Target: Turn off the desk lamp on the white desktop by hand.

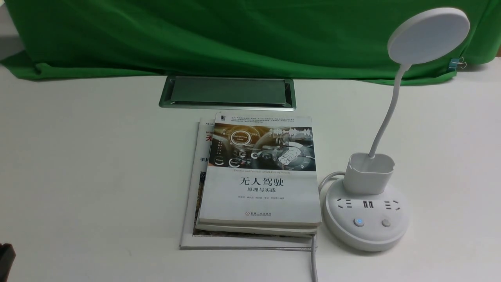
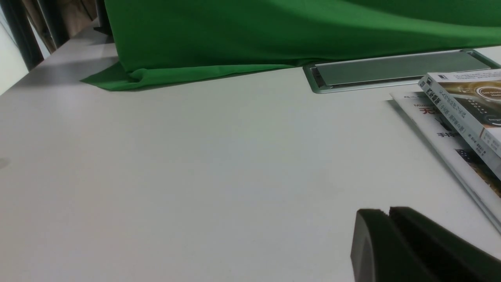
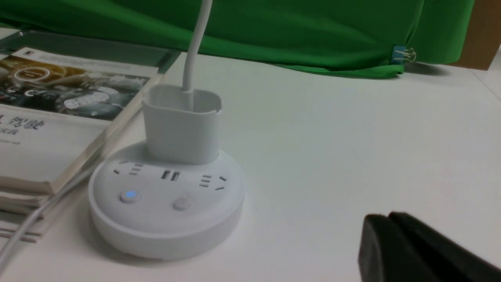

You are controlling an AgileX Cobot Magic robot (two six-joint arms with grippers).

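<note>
The white desk lamp (image 1: 366,213) stands on the white desktop (image 1: 86,164) at the right, with its disc head (image 1: 428,36) up on a thin bent neck over a cup-shaped holder. Its round base (image 3: 164,199) carries sockets and two buttons; one button (image 3: 129,195) glows blue, the other (image 3: 181,204) is unlit. My right gripper (image 3: 387,216) is shut and empty, low over the desktop, apart from the base. My left gripper (image 2: 387,211) is shut and empty, beside the books. In the front view only a dark corner of the left arm (image 1: 6,258) shows.
A stack of books (image 1: 258,176) lies just left of the lamp base, and also shows in the left wrist view (image 2: 465,117). The lamp's cable (image 1: 313,258) runs to the front edge. The silver-framed cable hatch (image 1: 227,92) sits behind the books. Green cloth (image 1: 235,35) hangs at the back.
</note>
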